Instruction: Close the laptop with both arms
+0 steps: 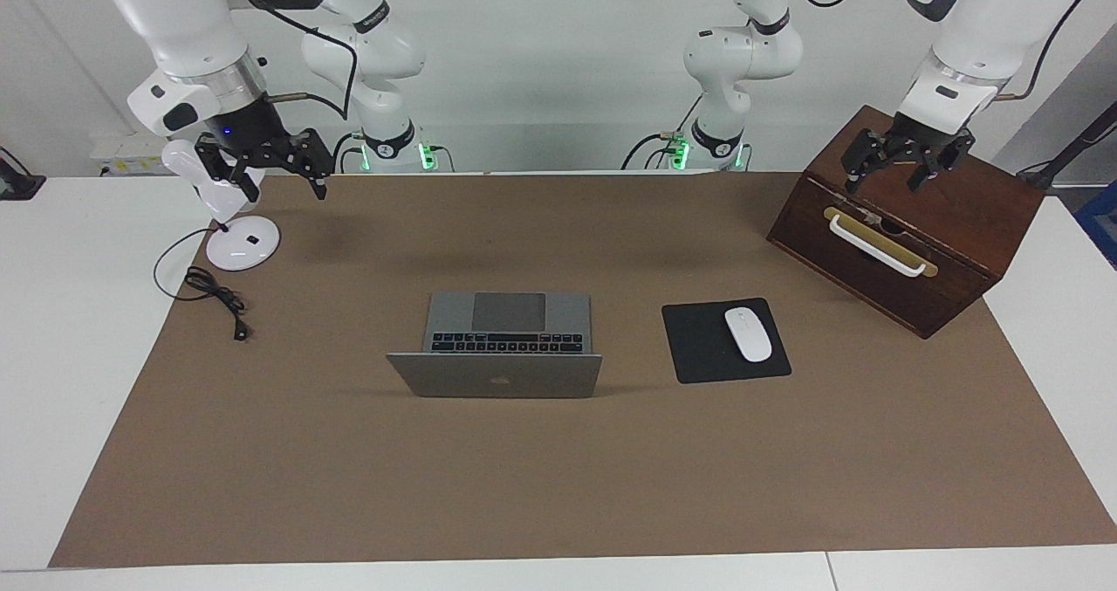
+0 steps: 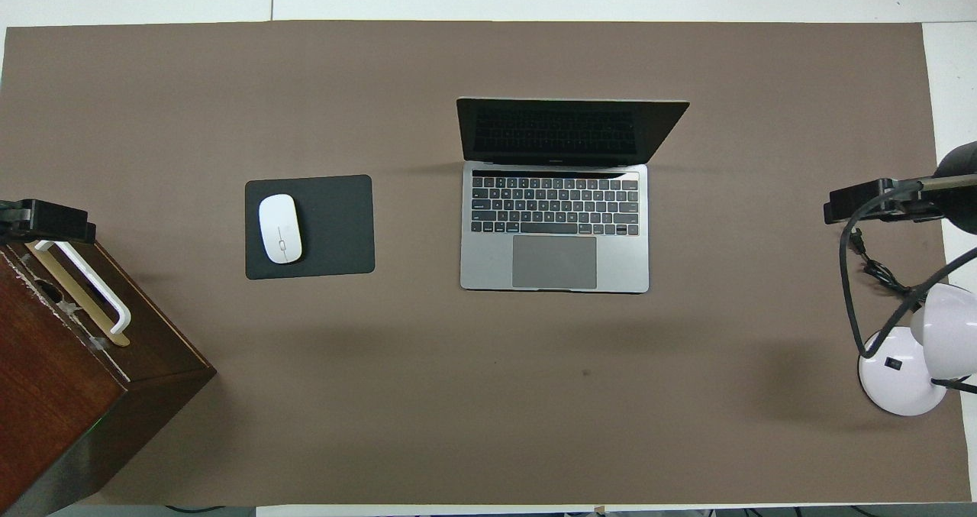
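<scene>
Brown matting point(image 1: 558, 469) covers a white table point(image 1: 78, 312) against a plain white wall.

Facing view: a dark wooden box point(image 1: 916, 224) with a white handle point(image 1: 875, 243) stands at the left arm's end of the table; its front is shut and its contents cannot be seen. The laptop point(image 1: 506, 347) sits open at mid-table, silver-grey lid upright with the dark logo facing the camera, black keys and grey trackpad nearer to the robots. Beside it, toward the left arm's end, a white mouse point(image 1: 748, 334) lies on a black mouse pad point(image 1: 698, 347). The left gripper point(image 1: 903, 172) hangs over the box, fingers apart. The right gripper point(image 1: 275, 168) hangs over the matting's edge beside a white desk lamp point(image 1: 240, 242), fingers apart.

Overhead view: the laptop point(image 2: 555, 227) lies square to the table, screen dark. Mouse point(image 2: 279, 228), pad point(image 2: 336, 227), box point(image 2: 69, 379) and lamp point(image 2: 908, 364) lie well apart from it. The left gripper point(image 2: 46, 221) shows only as tips, the right gripper with its wrist.
</scene>
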`<state>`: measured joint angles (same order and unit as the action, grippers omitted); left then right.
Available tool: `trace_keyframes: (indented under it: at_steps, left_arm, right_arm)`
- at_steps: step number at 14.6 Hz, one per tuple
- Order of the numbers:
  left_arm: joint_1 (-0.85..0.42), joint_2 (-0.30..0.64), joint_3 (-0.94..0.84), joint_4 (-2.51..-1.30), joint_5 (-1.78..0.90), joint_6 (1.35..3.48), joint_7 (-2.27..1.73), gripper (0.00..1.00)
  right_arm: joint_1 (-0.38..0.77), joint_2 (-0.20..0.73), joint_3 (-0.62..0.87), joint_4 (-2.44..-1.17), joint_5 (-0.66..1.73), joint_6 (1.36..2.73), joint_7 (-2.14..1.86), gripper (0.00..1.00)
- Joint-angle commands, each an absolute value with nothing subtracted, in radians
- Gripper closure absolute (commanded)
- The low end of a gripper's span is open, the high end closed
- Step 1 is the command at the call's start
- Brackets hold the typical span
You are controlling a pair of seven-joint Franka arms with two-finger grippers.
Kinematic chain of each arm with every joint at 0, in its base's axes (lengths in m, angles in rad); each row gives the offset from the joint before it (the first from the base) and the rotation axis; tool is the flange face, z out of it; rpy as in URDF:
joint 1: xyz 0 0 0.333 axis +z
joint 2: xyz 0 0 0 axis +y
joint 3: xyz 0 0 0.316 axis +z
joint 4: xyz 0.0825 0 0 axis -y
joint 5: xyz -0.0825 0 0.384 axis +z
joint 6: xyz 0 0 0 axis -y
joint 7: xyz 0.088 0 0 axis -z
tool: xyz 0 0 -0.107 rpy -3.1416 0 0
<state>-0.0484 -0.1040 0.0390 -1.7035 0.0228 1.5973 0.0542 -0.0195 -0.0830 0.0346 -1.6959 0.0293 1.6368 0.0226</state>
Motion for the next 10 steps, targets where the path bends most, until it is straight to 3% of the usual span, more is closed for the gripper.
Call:
trace_keyframes:
  at_steps: [1,6,8,10]
  left_arm:
    - [-0.064,-0.115,0.048,-1.706,0.034,1.597,0.048,0.97]
    - [-0.066,-0.114,0.049,-1.701,0.034,1.598,0.04,1.0]
    - [-0.061,-0.114,0.048,-1.701,0.031,1.604,0.041,1.0]
    - [-0.061,-0.112,0.049,-1.703,0.005,1.633,0.037,1.0]
  right_arm:
    - [-0.029,-0.055,0.046,-1.675,0.046,1.673,0.009,0.0]
    - [-0.029,-0.041,0.072,-1.69,0.061,1.761,0.003,0.0]
    - [-0.028,-0.034,0.072,-1.69,0.069,1.778,-0.002,0.17]
    - [-0.028,-0.029,0.072,-1.687,0.071,1.798,-0.002,0.49]
